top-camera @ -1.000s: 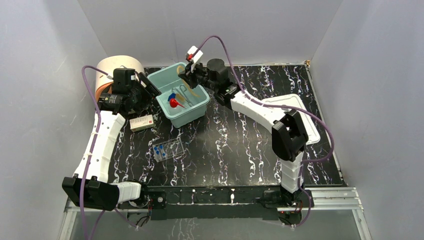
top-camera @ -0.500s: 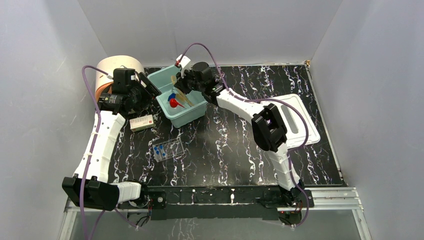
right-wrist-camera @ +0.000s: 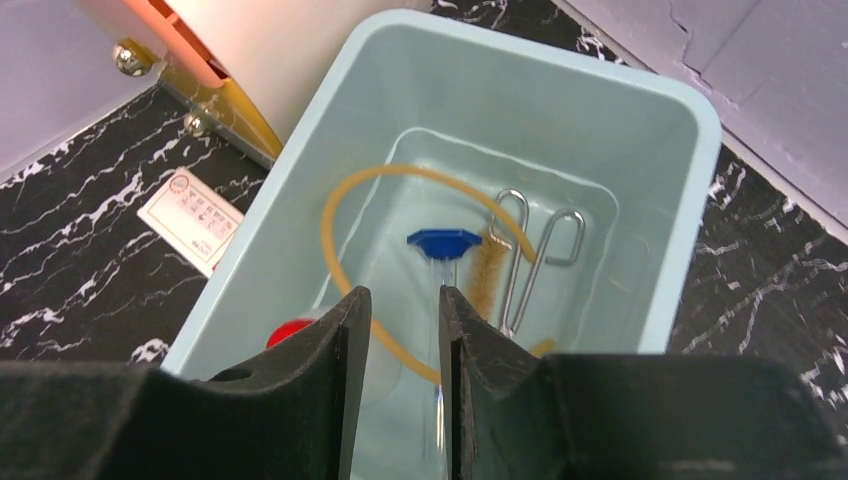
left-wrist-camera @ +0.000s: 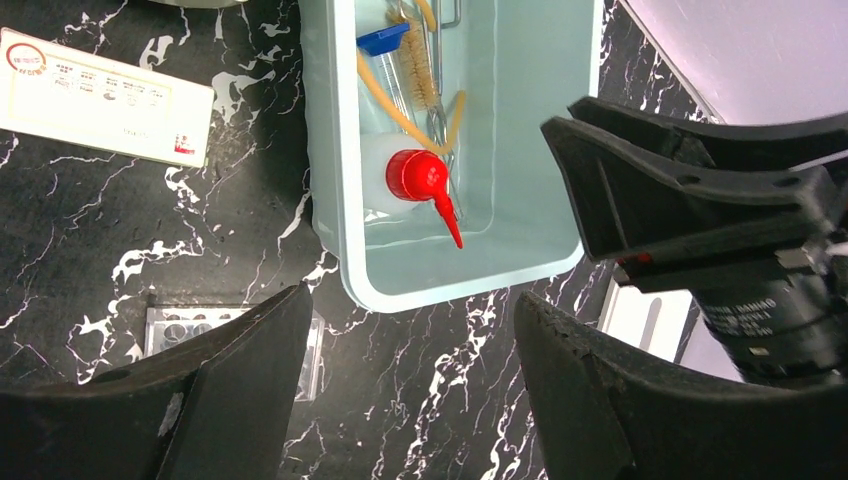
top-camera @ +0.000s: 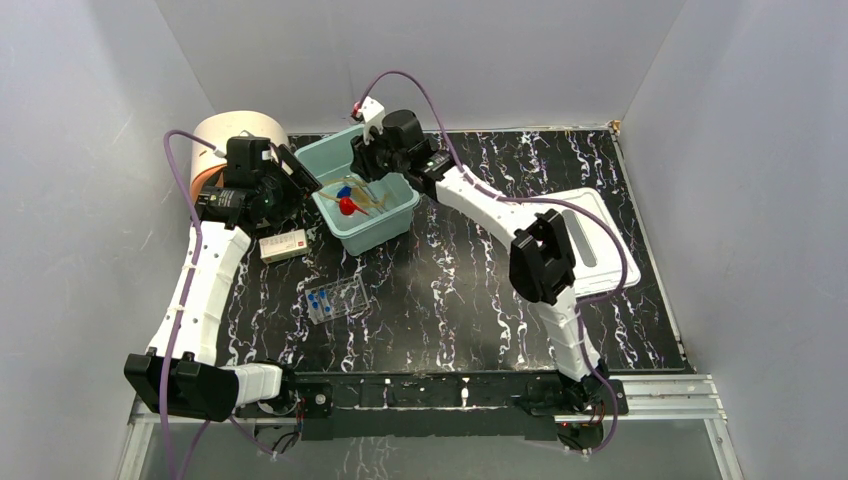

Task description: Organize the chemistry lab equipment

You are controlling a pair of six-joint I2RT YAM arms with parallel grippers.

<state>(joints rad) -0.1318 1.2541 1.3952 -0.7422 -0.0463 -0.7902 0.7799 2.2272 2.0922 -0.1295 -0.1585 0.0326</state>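
While right jaws, slightly parted, half-hide squeeze bottle [right-wrist-camera: 292,333] | left jaws spread wide

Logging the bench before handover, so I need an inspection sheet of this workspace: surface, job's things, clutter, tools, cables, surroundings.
Surface: black white-veined table.
Job's things: squeeze bottle, measuring cylinder, amber tubing, tongs and brush lie in the teal bin; vial rack on the table outside it.
Clutter: printed box left of the bin; white tray at right; drum at back left.
Tools: left tool open beside the bin; right tool open above it, holding nothing.
Cables: purple cable loops free along each arm.
Surroundings: plain grey walls; nothing else seen.
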